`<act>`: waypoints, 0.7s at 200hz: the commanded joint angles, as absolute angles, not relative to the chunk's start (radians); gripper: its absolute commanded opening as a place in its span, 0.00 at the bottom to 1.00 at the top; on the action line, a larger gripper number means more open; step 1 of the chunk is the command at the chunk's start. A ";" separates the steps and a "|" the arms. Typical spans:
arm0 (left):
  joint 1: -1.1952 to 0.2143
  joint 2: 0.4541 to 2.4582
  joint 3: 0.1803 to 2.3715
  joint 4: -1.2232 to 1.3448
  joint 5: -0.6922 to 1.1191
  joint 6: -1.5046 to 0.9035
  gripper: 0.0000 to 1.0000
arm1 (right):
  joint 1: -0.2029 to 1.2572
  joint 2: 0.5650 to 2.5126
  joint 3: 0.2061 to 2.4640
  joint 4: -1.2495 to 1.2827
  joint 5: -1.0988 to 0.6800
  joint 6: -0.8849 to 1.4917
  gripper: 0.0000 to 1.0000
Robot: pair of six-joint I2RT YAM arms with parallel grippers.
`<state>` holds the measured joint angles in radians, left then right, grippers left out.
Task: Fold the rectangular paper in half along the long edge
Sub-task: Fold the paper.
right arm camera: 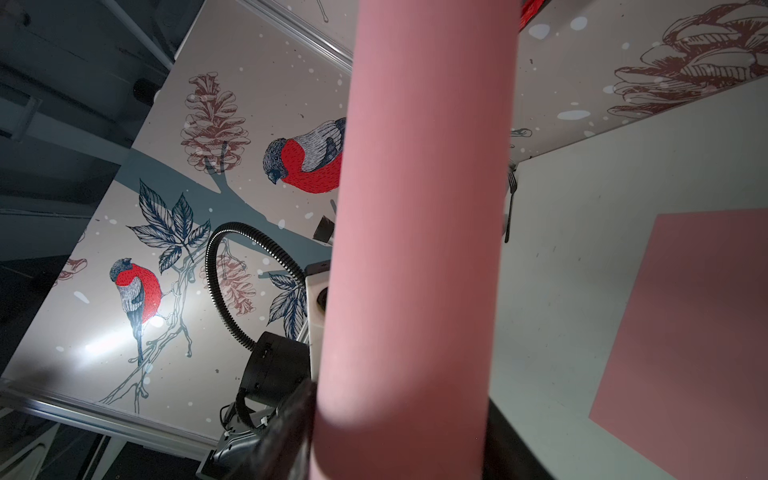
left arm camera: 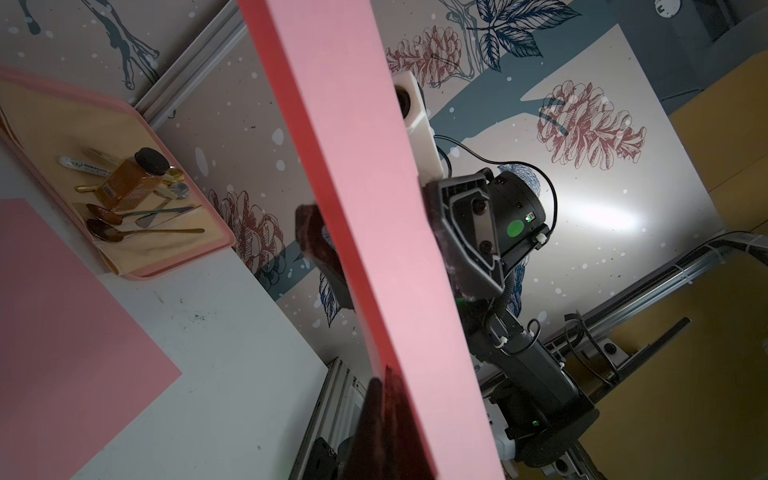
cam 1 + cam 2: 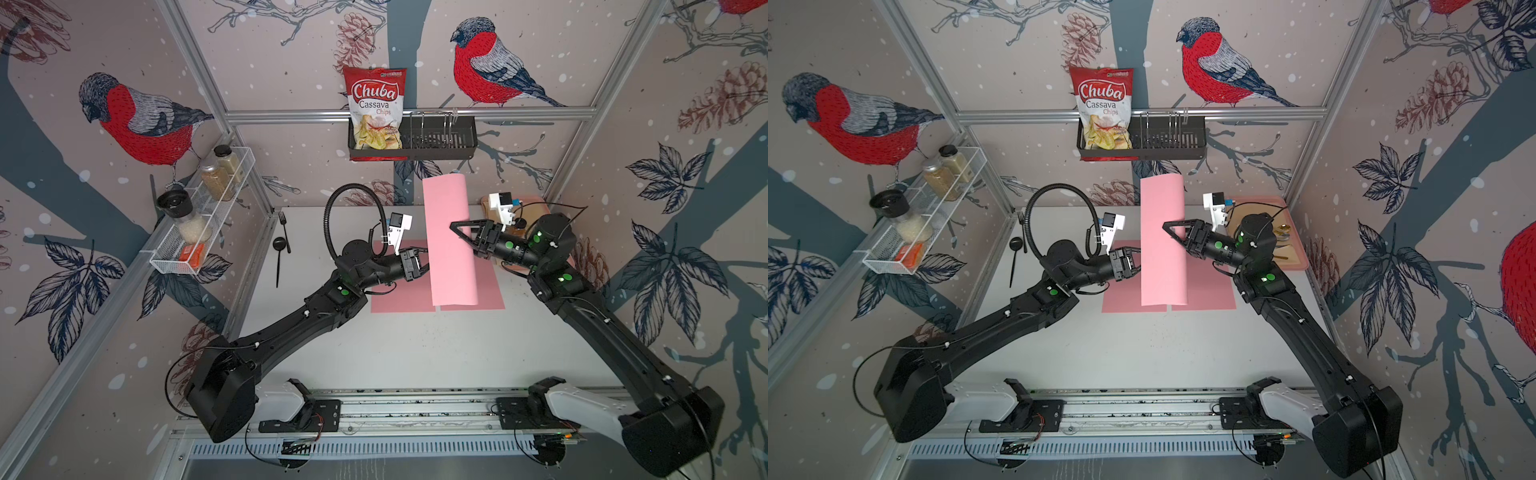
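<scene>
Now, with the left pincer (image 3: 424,264) pinching the free edges of the raised paper (image 3: 449,199) and the right pincer (image 3: 455,232) spread astride its rounded bend opposite — keep edges matched, then squeeze gently along that bend.

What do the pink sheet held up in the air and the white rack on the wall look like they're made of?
Pink sheet: matte paper, apparently; it curls smoothly without creasing. White rack: likely painted metal wire; thin see-through mesh.

In both top views the pink paper (image 3: 451,241) covers the fingers' tips on the left gripper (image 3: 426,262).
</scene>
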<state>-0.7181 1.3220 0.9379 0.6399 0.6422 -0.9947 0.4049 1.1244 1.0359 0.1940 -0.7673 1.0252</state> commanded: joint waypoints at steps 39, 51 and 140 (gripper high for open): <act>-0.729 1.317 0.935 0.665 0.636 -0.985 0.00 | 0.400 1.098 0.998 0.303 -0.736 1.062 0.50; -0.729 1.316 0.934 0.666 0.636 -0.985 0.00 | 0.399 1.097 0.991 0.313 -0.735 1.068 0.50; -0.730 1.316 0.933 0.663 0.636 -0.980 0.00 | 0.376 1.080 0.977 0.337 -0.743 1.088 0.46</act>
<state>-0.7292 1.3209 0.9352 0.6399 0.6281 -0.9939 0.3790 1.0863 0.9806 0.2840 -0.7414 1.0756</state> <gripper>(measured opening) 0.048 0.461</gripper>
